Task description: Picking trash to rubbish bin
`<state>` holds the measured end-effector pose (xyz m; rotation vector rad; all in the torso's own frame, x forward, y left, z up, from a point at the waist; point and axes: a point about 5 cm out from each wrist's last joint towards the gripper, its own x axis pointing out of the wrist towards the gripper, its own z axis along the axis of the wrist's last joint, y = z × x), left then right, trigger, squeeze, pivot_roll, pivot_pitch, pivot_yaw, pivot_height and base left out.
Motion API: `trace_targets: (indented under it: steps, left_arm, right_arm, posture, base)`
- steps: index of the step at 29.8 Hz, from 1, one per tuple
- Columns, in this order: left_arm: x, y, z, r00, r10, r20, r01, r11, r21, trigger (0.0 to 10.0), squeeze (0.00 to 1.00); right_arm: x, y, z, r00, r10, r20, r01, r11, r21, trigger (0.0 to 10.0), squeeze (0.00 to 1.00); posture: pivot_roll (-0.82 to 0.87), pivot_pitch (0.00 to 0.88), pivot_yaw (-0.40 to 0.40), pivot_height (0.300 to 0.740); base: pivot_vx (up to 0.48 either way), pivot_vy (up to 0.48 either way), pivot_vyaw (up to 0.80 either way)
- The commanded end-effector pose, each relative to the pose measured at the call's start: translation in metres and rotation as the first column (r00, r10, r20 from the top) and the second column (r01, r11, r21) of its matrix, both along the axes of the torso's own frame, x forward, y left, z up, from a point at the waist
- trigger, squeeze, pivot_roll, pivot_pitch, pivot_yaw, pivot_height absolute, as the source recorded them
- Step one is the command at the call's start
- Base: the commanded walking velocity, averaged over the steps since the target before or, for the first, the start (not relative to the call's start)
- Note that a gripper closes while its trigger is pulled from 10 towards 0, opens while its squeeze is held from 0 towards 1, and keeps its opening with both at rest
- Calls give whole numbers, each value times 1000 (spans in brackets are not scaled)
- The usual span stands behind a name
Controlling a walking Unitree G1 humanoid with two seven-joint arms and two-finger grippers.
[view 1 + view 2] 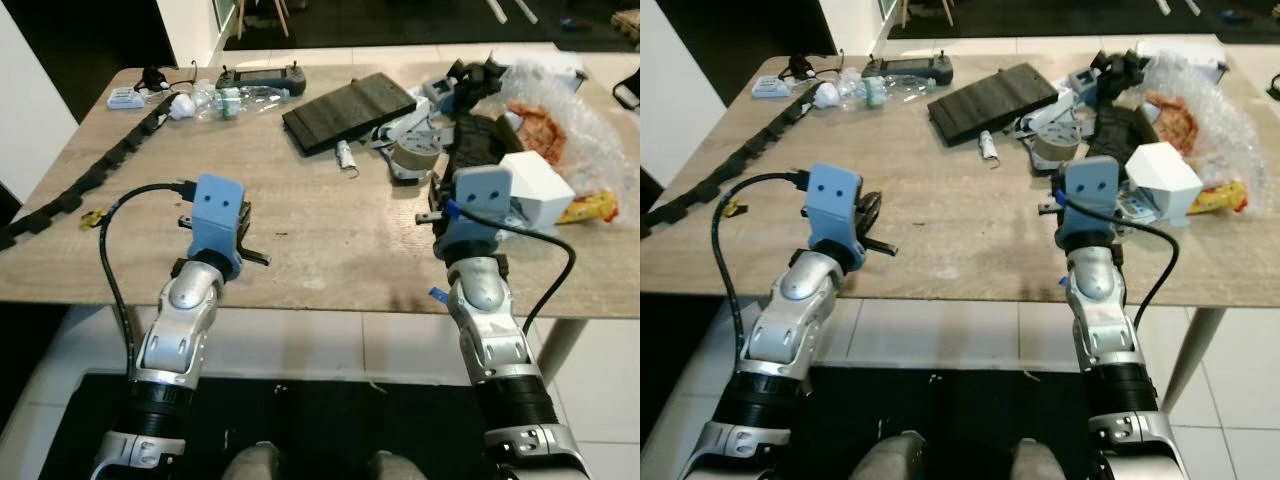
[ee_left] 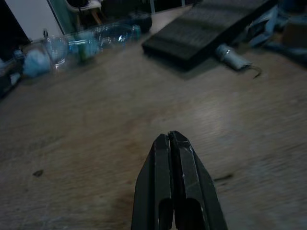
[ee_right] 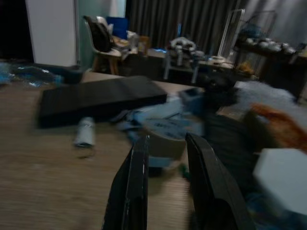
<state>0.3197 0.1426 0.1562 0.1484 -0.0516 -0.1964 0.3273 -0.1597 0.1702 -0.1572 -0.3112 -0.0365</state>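
Wood table (image 1: 330, 240) holds the trash along its far edge and right corner: plastic bottle (image 1: 245, 98), bubble wrap (image 1: 560, 110). Left gripper (image 2: 173, 143) pressed together near the front edge; right gripper (image 3: 165, 158) apart, aimed at tape roll (image 3: 165, 132), probably lining up a grab.

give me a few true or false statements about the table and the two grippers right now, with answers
1. The left gripper has its fingers pressed together and holds nothing. True.
2. The right gripper is clamped on the roll of tape. False: its fingers are apart and empty, with the roll on the table ahead of it.
3. A crushed clear plastic bottle lies near the far left part of the wooden table. True.
4. The black ridged panel stands upright on its edge. False: it lies flat on the table.
5. A white box sits on the table to the right of the right gripper. True.
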Motion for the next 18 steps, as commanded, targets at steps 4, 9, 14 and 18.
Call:
trace_targets:
  steps: [4, 9, 14, 18]
  left_arm:
    - [0, 4, -3, 1000, 12, -16, -12, 1000, 5, 10000, 0]
    - [0, 4, -3, 1000, 11, -16, -11, 1000, 5, 10000, 0]
    - [0, 5, -3, 1000, 13, -15, -13, 1000, 5, 10000, 0]
    - [0, 5, -3, 1000, 13, -14, -13, 1000, 4, 10000, 0]
  right_arm:
    - [-1, 4, -2, 1000, 13, -10, -13, 1000, -15, 10000, 0]
    - [-1, 3, -3, 1000, 12, -14, -13, 1000, -6, 10000, 0]
    - [-1, 3, -3, 1000, 15, -16, -15, 1000, 1, 10000, 0]
    - [-1, 4, -3, 1000, 19, -17, -19, 1000, 0, 10000, 0]
  posture:
    - [12, 87, 33, 740]
    - [12, 88, 33, 740]
    - [11, 87, 33, 740]
    - [13, 90, 32, 740]
  base:
    - [263, 0, 0]
    - [262, 0, 0]
    - [268, 0, 0]
    - [268, 0, 0]
